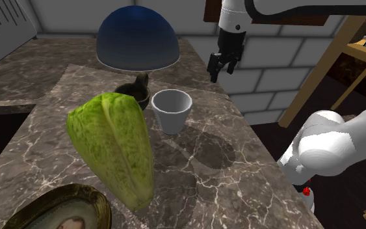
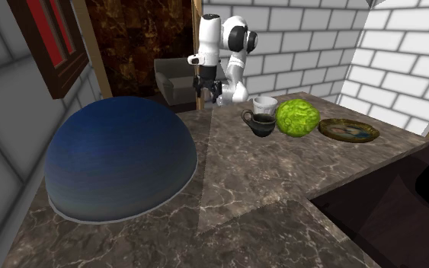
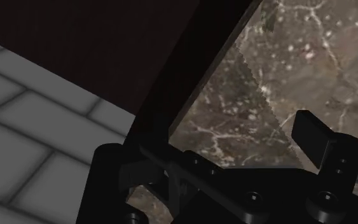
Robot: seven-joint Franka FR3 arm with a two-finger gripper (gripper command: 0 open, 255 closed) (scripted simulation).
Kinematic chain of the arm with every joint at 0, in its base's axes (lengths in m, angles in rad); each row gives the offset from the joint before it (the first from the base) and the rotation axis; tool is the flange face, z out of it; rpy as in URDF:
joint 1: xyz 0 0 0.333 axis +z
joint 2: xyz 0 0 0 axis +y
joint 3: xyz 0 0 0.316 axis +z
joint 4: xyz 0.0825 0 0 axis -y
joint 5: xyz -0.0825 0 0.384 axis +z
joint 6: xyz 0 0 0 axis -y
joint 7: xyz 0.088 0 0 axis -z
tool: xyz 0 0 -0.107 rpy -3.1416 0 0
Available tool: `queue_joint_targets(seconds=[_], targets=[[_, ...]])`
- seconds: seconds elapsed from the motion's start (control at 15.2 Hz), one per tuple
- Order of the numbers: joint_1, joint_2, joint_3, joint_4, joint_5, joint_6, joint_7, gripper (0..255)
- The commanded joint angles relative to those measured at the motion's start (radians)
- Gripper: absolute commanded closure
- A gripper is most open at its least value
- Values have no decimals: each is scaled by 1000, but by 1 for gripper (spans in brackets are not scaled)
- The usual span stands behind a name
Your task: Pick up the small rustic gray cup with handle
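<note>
While your end effector (image 1: 222, 71) hangs above table's edge, black fingers (image 1: 212, 67) apart, empty, small dark rounded cup (image 1: 134, 93) with loop handle sits on veined marble table (image 1: 240, 175), between smooth blue dome (image 1: 137, 36) and crinkled lettuce (image 1: 113, 143).

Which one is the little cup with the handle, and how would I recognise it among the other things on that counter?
Find the big blue dome on the marble counter. Between it and the green lettuce two cups stand side by side. The dark cup is the squat one with a handle; the white cup beside it is taller and has none.
</note>
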Motion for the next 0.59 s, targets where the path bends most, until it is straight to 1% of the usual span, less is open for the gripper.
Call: queue_joint_targets(seconds=[0.0,0.53], targets=[[13,59,29,62,24,-17,33,0],[54,315,131,353,81,-97,162,0]])
